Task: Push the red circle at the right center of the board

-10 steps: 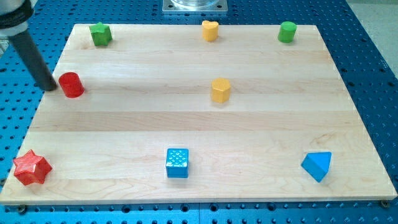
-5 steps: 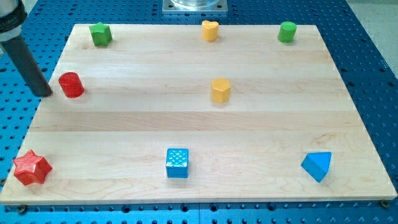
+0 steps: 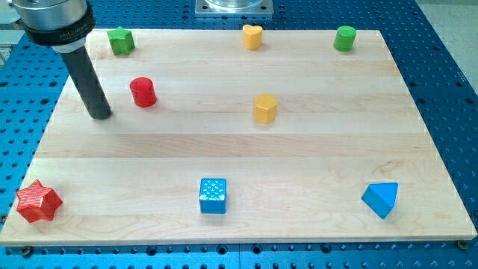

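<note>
The red circle [image 3: 143,92] stands upright on the worktop [image 3: 246,149], in its upper left part, well apart from the right centre. My tip [image 3: 101,116] rests on the worktop to the view's left of the red circle and slightly lower, near it but not touching. The tool is a plain dark rod with no jaws, so it holds nothing. Along the view's top edge stand a green block [image 3: 119,40] at left, a yellow heart [image 3: 252,36] in the middle and a green cylinder [image 3: 344,37] at right. A yellow block [image 3: 264,108] sits near the centre. Along the bottom lie a red star [image 3: 36,202] at the left corner, a blue cube [image 3: 213,195] in the middle and a blue triangle [image 3: 381,199] at right.
</note>
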`<control>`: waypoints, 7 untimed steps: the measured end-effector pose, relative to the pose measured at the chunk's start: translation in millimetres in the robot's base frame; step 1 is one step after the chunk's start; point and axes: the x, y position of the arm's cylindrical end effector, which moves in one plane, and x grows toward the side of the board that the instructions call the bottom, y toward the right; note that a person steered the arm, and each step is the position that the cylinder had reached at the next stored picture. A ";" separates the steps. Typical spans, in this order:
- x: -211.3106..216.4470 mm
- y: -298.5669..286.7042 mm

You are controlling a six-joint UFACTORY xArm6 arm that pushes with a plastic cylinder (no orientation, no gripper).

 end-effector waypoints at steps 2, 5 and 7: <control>-43.8 135.9; -71.6 201.8; -81.0 360.6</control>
